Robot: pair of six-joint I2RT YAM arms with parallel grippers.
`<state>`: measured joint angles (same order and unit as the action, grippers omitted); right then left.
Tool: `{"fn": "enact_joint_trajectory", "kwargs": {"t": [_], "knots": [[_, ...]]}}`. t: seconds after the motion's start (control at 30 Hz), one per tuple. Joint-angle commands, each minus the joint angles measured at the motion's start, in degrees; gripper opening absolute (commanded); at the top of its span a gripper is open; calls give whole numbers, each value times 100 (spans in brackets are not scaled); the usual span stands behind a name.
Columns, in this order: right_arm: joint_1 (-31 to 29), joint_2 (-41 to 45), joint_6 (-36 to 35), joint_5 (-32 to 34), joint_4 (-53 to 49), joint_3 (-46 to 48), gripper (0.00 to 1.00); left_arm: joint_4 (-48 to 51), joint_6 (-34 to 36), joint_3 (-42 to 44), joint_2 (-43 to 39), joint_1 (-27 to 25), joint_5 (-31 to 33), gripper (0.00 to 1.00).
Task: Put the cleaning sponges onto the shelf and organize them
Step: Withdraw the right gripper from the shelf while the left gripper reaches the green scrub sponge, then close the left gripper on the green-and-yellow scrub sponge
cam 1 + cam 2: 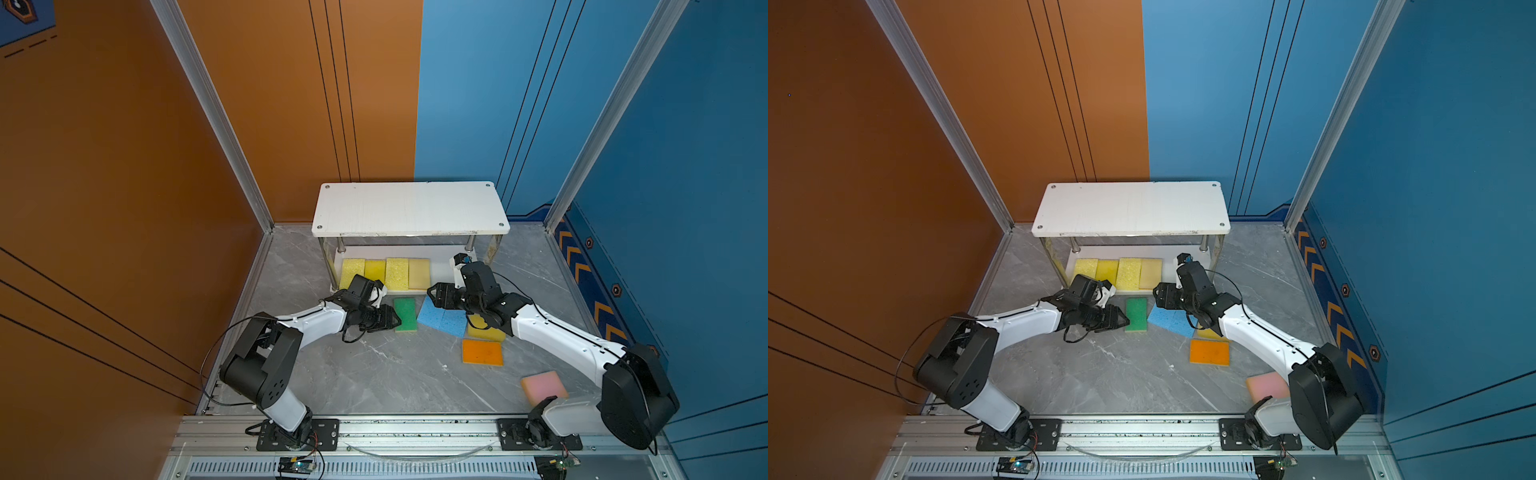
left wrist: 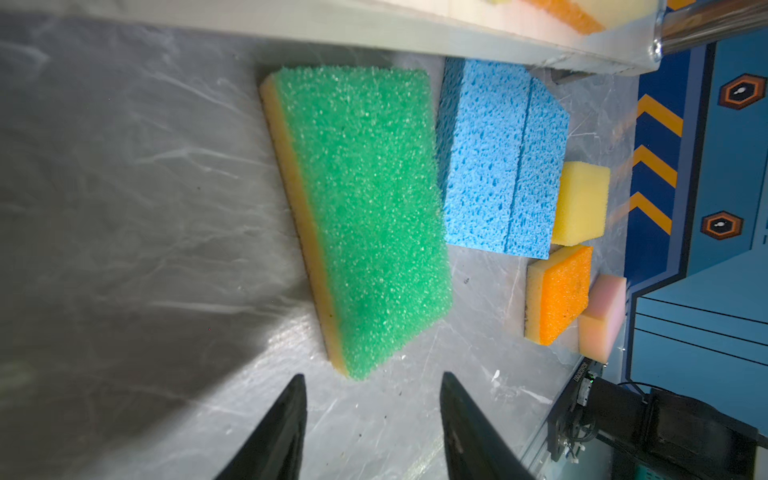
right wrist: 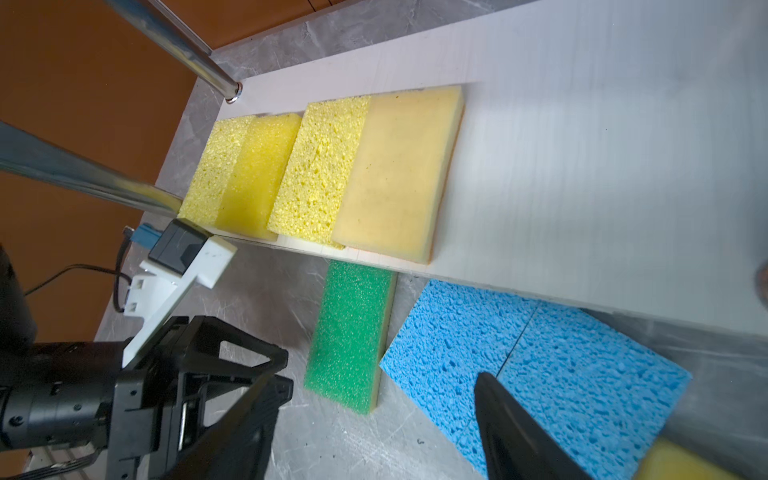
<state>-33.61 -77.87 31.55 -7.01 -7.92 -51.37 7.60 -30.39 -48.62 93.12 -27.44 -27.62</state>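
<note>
The white shelf stands at the back. On its lower board three yellow sponges and a beige one lie in a row. On the floor in front lie a green-faced sponge, two light blue sponges, a yellow one, an orange one and a pink one. My left gripper is open, low at the green sponge's near end, nothing between its fingers. My right gripper is open above the blue sponges' edge.
The shelf's metal posts rise at the lower board's corners. Orange wall on the left, blue wall on the right. The right arm's forearm passes over the loose yellow sponge. The two grippers sit close together by the green sponge.
</note>
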Motion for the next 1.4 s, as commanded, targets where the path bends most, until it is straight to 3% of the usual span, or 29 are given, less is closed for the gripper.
{"fn": "enact_joint_trajectory", "kwargs": {"t": [0.0, 0.7, 0.93, 1.07, 1.37], "knots": [[-50, 300, 163, 172, -222, 243, 76, 253, 293, -266, 151, -101, 182, 49], [-164, 769, 325, 251, -251, 591, 76, 772, 304, -624, 716, -358, 697, 29], [-183, 885, 378, 268, -254, 698, 76, 777, 249, -631, 725, -354, 621, 9], [-212, 909, 408, 244, -223, 725, 76, 774, 184, -567, 594, -350, 505, 0], [-416, 615, 457, -109, -681, 490, 77, 775, -261, 274, -595, -378, 191, 0]]}}
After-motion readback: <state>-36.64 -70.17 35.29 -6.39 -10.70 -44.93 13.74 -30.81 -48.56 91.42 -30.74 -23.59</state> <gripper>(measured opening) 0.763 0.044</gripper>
